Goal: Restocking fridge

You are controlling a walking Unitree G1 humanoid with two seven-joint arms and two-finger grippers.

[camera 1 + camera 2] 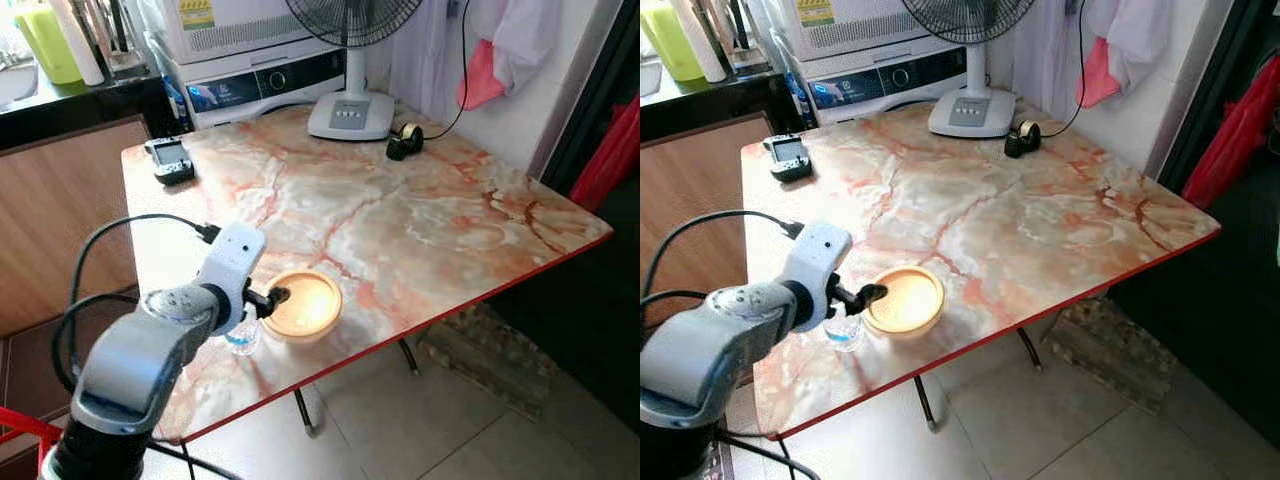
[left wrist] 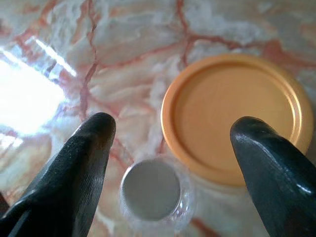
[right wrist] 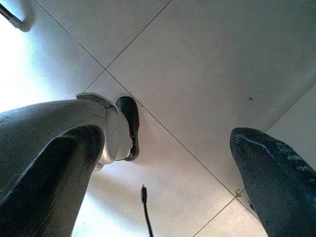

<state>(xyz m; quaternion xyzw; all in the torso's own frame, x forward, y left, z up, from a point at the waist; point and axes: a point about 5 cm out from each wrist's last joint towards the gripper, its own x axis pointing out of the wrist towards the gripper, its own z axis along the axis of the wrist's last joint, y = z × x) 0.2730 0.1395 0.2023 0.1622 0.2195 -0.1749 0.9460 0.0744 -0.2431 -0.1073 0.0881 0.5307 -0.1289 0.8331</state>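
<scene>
A small bottle (image 2: pixel 150 190) is being kept near the table's (image 1: pixel 420 230) front edge, touching a yellow bowl (image 1: pixel 302 304) at its 8 o'clock; open marble is lying beyond. The left gripper (image 2: pixel 170 148) is being held spread wide above the bottle, gripping nothing. The right gripper (image 3: pixel 168 163) is being hung open over floor tiles (image 3: pixel 197 74).

The left arm reached forward at near left, its left gripper (image 2: pixel 170 148) spread wide. The right gripper (image 3: pixel 168 163) hung downward, fingers apart.
</scene>
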